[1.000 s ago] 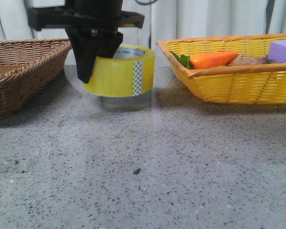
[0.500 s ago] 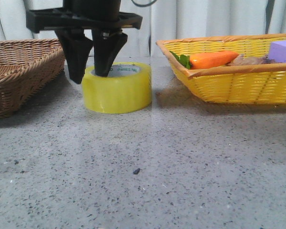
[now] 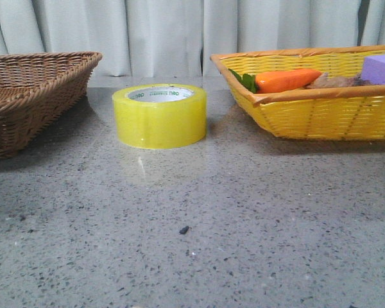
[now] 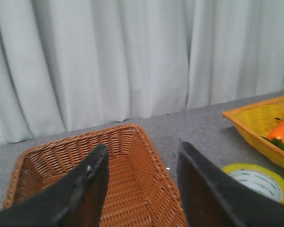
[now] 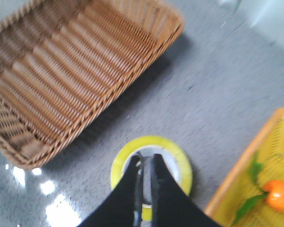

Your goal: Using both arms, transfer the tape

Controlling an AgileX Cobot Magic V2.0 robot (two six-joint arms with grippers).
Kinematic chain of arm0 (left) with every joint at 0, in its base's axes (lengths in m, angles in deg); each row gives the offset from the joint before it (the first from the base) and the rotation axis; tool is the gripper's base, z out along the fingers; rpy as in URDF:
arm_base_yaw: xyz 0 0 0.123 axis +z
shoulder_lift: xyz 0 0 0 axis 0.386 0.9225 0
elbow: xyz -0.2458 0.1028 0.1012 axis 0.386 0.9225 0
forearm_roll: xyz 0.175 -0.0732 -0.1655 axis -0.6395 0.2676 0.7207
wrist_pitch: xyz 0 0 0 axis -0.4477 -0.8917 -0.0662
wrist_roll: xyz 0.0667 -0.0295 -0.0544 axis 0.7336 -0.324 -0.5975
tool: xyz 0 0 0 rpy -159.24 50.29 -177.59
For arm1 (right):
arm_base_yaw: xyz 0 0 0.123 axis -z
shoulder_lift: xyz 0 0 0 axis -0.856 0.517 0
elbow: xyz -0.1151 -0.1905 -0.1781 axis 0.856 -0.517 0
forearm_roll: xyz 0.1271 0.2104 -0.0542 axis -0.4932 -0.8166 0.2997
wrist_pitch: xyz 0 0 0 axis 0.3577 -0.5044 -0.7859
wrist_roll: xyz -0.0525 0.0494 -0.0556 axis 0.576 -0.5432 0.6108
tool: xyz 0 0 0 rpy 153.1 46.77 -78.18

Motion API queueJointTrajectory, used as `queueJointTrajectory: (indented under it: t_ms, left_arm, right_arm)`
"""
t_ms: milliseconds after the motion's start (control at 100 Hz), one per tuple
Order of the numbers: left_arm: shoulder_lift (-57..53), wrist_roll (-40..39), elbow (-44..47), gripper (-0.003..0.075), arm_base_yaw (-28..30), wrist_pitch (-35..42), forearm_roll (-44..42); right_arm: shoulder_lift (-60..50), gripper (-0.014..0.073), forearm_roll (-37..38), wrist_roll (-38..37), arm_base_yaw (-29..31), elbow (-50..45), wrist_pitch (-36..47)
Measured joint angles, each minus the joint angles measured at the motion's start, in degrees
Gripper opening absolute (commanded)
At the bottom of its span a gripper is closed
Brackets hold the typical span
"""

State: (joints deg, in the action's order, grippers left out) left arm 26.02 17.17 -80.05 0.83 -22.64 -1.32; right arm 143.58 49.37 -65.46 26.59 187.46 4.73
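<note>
- Above the table, the right gripper (image 5: 144,189) hangs over the tape roll with its two fingers pressed nearly together and nothing between them; it is clenched on air, and the roll lies below it.
- Farther left, the left gripper (image 4: 142,189) is spread wide and holds nothing; through the gap between its fingers shows the inside of the brown wicker basket (image 4: 128,179).
- Neither gripper appears in the front view, so both are judged to sit above or behind that camera's field.
- Between the two baskets the tape (image 3: 160,116) lies flat on the speckled grey table (image 3: 199,237), core opening upward, green lettering visible on the white core. It stands free, nearer the brown basket's right rim than the near edge of the table, and touches neither basket.
- On the right, the yellow wicker basket (image 3: 321,112) holds a carrot (image 3: 287,80) with green leaves and a purple block (image 3: 380,67); a brownish item between them is too unclear to name.
- On the left, the brown basket looks empty in both wrist views.
- Step in hand, as a judgement: the roll sits at the midway spot, put down by neither hand's present grip, so the handover half is open and the left arm's pick-up is due.
- The next move calls for the left gripper to swing right from over the brown basket, come down with one finger inside the core and one outside the yellow wall, and close firmly before lifting.
- The right gripper should clear upward first, lest the arms meet over the roll.
</note>
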Motion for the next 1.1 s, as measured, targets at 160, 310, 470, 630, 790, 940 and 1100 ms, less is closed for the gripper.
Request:
queueJointTrajectory:
  t_ms: [160,310,470,630,790,940,1100]
  left_arm:
    - [10.70,4.86,-8.94,0.0315,-8.02,-7.62,-0.07]
    - [22.27,8.47,-18.76,0.0315,-13.69,-19.98,-0.07]
    - [32.56,11.94,-27.16,0.0315,-16.19,-27.88,0.49]
    - [40.64,15.37,-32.90,0.0315,-16.47,-31.34,4.19]
    - [47.80,18.87,-36.30,0.0315,-16.47,-33.71,8.94]
    - [52.32,20.53,-37.07,0.0315,-16.47,-33.96,10.75]
    - [54.46,23.73,-37.17,0.0315,-16.47,-33.45,13.00]
  right_arm:
    - [-5.36,-0.0072,0.80,0.00,2.24,0.10,0.40]
    - [-8.62,-0.0072,2.81,0.00,2.35,0.10,0.40]
    - [-9.98,-0.0072,3.81,0.00,2.35,0.10,-0.07]
    - [-10.12,-0.0073,4.17,0.00,2.35,0.10,-0.37]
    - [-10.12,-0.0073,4.30,0.00,2.35,0.10,-0.66]
    - [-10.12,-0.0073,4.55,0.00,2.35,0.10,-0.66]
    - [-10.12,-0.0073,4.74,0.00,2.35,0.10,-0.66]
